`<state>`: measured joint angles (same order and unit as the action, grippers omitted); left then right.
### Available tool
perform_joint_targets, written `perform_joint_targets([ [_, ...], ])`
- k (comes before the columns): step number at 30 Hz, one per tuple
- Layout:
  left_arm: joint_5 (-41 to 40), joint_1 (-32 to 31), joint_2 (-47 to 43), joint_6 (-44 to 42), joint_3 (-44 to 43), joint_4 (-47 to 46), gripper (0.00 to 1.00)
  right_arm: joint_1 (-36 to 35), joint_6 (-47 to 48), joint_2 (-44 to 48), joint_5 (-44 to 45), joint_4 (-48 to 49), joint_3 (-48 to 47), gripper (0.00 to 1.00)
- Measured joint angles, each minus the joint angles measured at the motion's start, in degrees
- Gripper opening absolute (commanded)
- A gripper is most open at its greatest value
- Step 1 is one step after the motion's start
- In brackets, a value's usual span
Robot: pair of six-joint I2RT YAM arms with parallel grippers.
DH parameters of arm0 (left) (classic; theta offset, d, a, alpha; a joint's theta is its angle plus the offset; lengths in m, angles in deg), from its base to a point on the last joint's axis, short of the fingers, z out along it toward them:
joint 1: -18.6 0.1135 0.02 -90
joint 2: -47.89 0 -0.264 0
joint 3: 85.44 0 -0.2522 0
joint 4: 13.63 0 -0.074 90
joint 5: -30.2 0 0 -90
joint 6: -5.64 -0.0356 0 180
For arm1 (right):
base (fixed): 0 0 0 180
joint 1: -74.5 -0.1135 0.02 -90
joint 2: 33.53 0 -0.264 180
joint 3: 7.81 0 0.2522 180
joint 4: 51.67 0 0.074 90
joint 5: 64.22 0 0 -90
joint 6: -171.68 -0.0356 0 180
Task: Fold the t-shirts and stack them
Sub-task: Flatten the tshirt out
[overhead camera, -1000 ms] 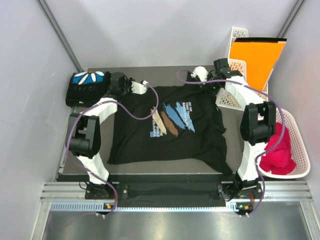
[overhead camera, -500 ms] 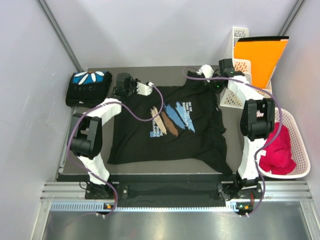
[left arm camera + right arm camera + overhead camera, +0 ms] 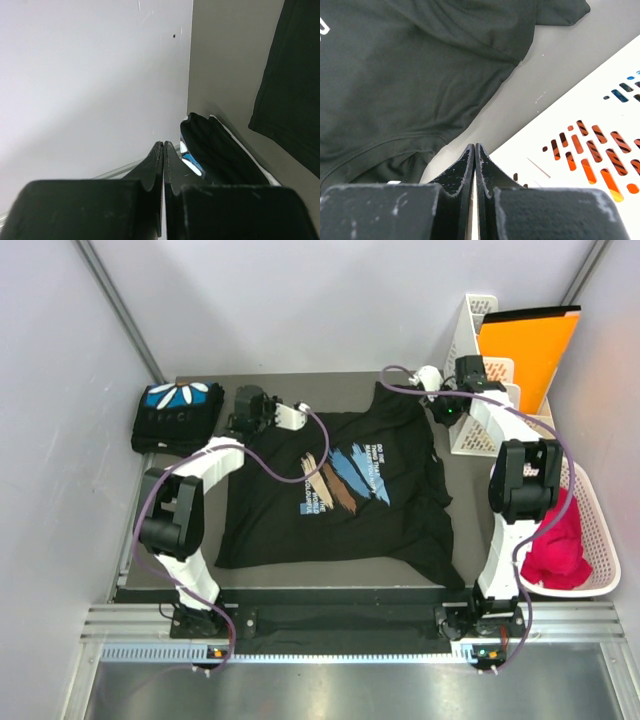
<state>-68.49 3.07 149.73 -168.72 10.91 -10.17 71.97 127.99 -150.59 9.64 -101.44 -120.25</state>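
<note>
the right claw has swung off the spread shirt toward the rack at upper right. the left claw barely moved. both are pinched shut, empty. the shirt lies flat mid-frame, unfolded; the folded shirt sits upper left. the rack crowds the right claw.

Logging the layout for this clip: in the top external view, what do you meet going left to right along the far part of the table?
Folded t-shirt with the blue-and-white print → left tool, shut → spread t-shirt → right tool, shut → white rack holding the orange folder.
</note>
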Motion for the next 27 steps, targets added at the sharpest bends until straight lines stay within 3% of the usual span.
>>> perform_joint_targets([
  [17, 0.0, -0.8, -4.0, 0.2, 5.2, -0.1, 0.00, 4.3, 1.2, 3.8, 3.4, -1.4, 6.2, 0.00],
  [27, 0.1, -0.8, -4.0, 0.0, 7.0, 0.6, 0.00, -5.0, 3.7, 2.6, 4.9, -5.4, 1.0, 0.00],
])
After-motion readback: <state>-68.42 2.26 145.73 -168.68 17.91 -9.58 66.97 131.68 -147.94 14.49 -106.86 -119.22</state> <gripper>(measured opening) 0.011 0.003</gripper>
